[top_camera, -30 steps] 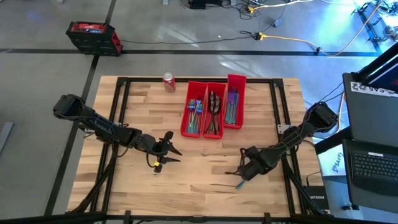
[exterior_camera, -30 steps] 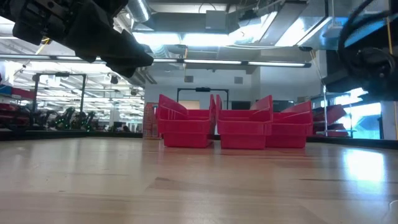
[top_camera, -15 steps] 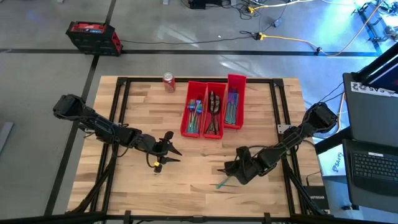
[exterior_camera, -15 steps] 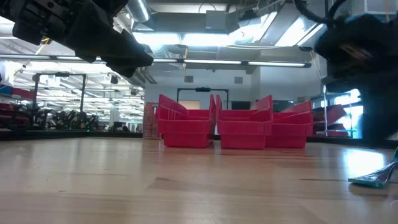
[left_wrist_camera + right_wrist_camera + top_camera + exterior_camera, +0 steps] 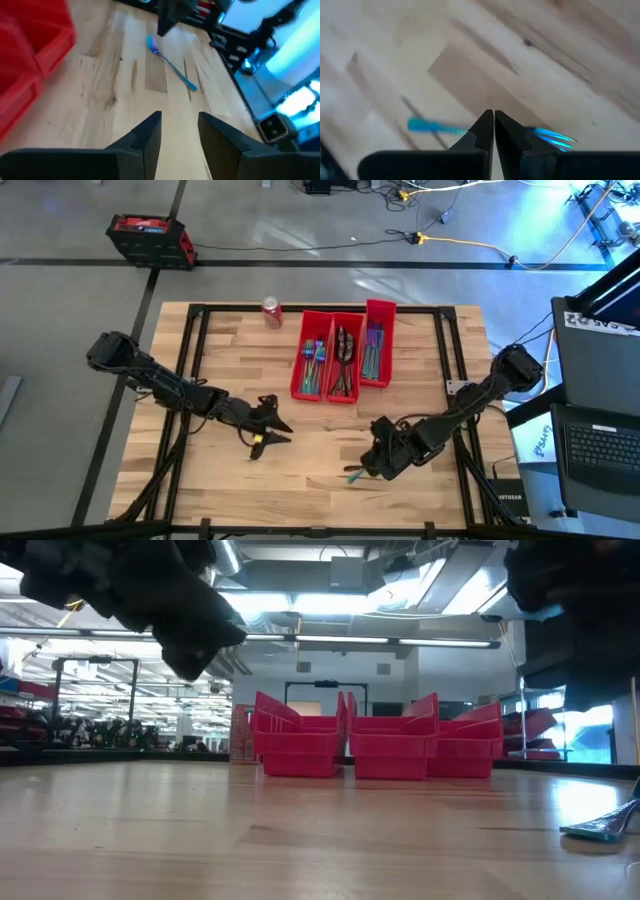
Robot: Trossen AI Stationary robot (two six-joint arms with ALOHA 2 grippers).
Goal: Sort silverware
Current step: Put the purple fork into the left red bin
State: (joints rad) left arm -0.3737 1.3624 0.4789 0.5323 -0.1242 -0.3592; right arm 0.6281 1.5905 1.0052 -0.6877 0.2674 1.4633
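- Silverware: a teal fork (image 5: pixel 354 474) lies on the desk (image 5: pixel 310 470) at 6 o'clock from the red bins (image 5: pixel 342 355).
- Right gripper (image 5: pixel 377 465) hovers above it, fingers closed, empty.
- Left gripper (image 5: pixel 272 428) waits at 9 o'clock, fingers partly open, empty.

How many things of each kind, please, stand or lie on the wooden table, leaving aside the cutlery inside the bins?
Long red plastic bins: 3
Red soda can: 1
Loose teal-blue metal fork lying on the table: 1
Total: 5
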